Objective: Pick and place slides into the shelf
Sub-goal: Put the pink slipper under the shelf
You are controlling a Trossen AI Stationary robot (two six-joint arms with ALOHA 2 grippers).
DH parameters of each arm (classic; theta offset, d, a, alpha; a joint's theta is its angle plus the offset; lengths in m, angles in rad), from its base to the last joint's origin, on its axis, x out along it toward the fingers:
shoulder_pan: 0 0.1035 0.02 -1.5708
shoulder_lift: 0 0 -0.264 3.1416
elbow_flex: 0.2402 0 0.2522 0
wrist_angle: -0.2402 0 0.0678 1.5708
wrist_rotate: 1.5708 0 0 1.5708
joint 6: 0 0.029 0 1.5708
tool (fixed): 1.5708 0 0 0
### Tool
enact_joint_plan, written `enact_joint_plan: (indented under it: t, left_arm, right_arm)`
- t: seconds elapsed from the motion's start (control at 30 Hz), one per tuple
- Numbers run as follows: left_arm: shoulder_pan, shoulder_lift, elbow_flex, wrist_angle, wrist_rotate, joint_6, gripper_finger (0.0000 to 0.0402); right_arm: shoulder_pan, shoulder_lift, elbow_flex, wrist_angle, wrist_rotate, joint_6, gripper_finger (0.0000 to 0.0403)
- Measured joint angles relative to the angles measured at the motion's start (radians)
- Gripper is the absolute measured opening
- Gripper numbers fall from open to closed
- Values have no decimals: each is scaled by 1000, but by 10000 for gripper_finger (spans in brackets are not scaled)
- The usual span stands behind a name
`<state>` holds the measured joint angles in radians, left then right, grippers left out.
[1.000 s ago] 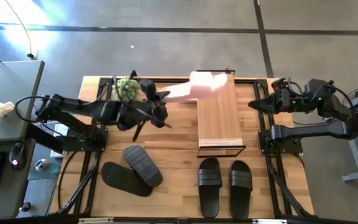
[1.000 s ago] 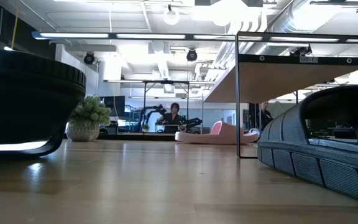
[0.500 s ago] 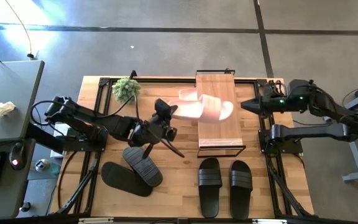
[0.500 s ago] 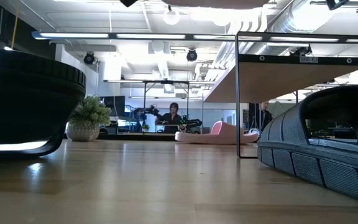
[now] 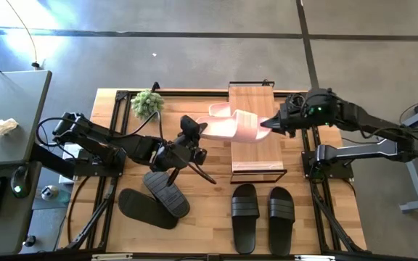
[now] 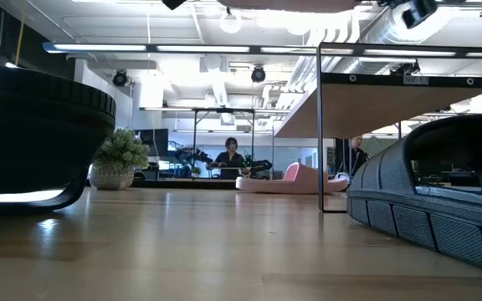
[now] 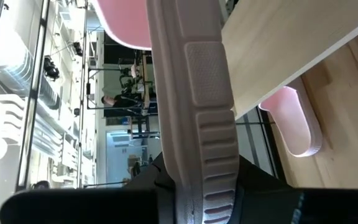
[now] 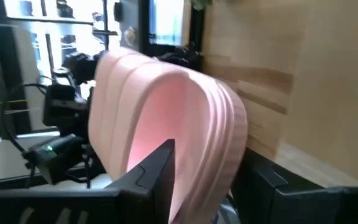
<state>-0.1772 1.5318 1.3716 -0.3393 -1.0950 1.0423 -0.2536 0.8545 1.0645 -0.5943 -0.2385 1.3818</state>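
The right gripper (image 5: 269,125) has come in from the table's right edge, where it hung a second ago, and now meets the toe end of the pink slide (image 5: 232,125) over the shelf (image 5: 254,148). Its fingers (image 8: 153,174) stand well apart, one above the sole and one beneath it; I can't tell whether they press on it yet. The left gripper (image 5: 203,130) has swung away from the plant (image 5: 147,103) (it was right beside it before) and is clamped narrowly on the slide's heel edge, holding the slide above the plank. The other pink slide (image 7: 294,121) lies on the table under the shelf. The two black pairs (image 5: 261,215) sit unmoved along the near edge.
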Motion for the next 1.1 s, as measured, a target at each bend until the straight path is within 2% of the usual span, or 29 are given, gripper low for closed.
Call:
enact_joint_plan:
  t: [0.2,0.4,0.53,0.67,0.77,0.9,1.0,1.1]
  left_arm:
    - [0,0,0,-1,-2,-40,50]
    - [0,0,0,-2,6,-82,111]
    - [-1,0,0,-12,5,-82,144]
    - [0,0,0,-61,-47,-111,162]
    - [0,0,0,-130,-91,-213,168]
    - [0,-2,0,-230,-89,-393,170]
    - [0,-5,0,-288,-38,-576,167]
    - [0,-12,0,-316,56,-759,161]
  right_arm:
    - [-17,11,0,14,18,-48,100]
    - [-17,9,0,8,36,-149,18]
    - [-17,0,0,8,67,-195,16]
    - [-17,-27,0,1,111,-245,7]
    - [-17,-64,0,-30,157,-266,7]
    - [-17,-123,0,-81,220,-302,5]
    - [-17,-166,0,-99,237,-323,5]
    - [-17,-204,0,-102,247,-370,5]
